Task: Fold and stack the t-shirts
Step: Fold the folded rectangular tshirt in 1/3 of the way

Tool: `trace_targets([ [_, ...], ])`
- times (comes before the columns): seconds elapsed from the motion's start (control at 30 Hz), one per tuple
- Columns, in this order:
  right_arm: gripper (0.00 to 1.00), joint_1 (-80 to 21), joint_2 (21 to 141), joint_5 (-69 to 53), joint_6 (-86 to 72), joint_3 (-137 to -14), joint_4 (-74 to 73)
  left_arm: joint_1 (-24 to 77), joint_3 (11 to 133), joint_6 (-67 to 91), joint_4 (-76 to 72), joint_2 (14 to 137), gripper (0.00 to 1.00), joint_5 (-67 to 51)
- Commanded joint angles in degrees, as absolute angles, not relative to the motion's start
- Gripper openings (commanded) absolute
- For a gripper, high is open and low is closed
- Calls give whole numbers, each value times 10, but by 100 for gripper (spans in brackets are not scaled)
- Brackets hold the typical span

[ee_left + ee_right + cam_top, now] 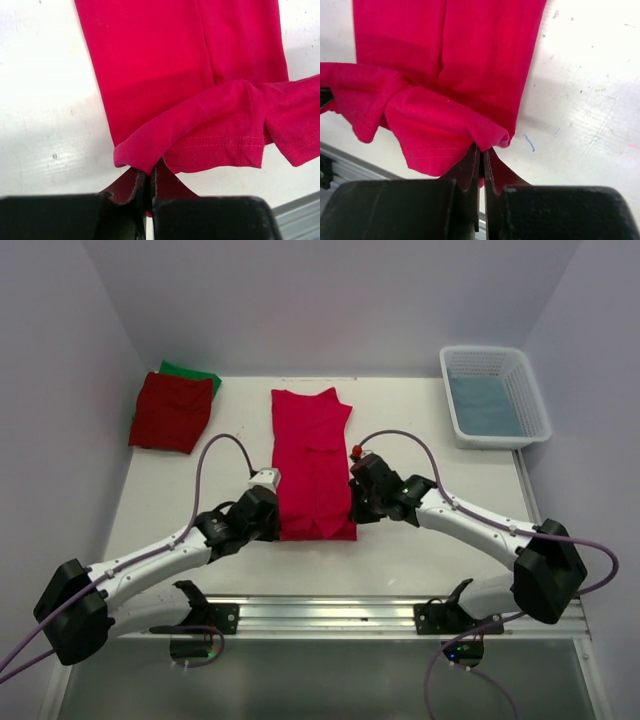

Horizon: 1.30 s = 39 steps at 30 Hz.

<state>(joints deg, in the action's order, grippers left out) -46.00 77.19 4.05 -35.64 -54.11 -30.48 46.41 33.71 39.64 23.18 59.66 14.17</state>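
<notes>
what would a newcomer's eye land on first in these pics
The bright crimson-pink t-shirt lying in a long strip at the middle of the table, with the left gripper and right gripper each shut on a near hem corner. Then the folded dark red t-shirt atop a green t-shirt at far left.

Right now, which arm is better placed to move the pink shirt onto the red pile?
Left. The red pile lies far left, on its side, and the left hand pinches the near hem corner of the pink shirt. The right hand would have to reach across.
</notes>
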Motion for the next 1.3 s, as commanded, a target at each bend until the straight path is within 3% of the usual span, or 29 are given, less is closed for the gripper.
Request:
trace_targets([
  [0.0,0,-437,800,63,-313,-567,-291,446,372,328,186,629,0,181],
  [0.53,0,-377,969,32,-237,-717,-270,331,456,251,81,762,0,122],
  [0.97,0,-317,1167,23,-214,-954,-309,245,597,239,56,942,1,56],
  [1.0,7,-303,1186,30,-225,-981,-322,230,642,255,59,987,44,43],
  [1.03,47,-297,1210,38,-228,-1037,-326,200,674,263,67,1014,72,42],
  [1.07,62,-290,1246,73,-235,-1063,-330,186,713,278,83,1040,100,51],
  [1.13,81,-276,1275,89,-250,-1129,-337,160,828,286,129,1101,100,69],
  [1.27,89,-266,1265,97,-250,-1151,-338,137,861,285,104,1075,100,41],
])
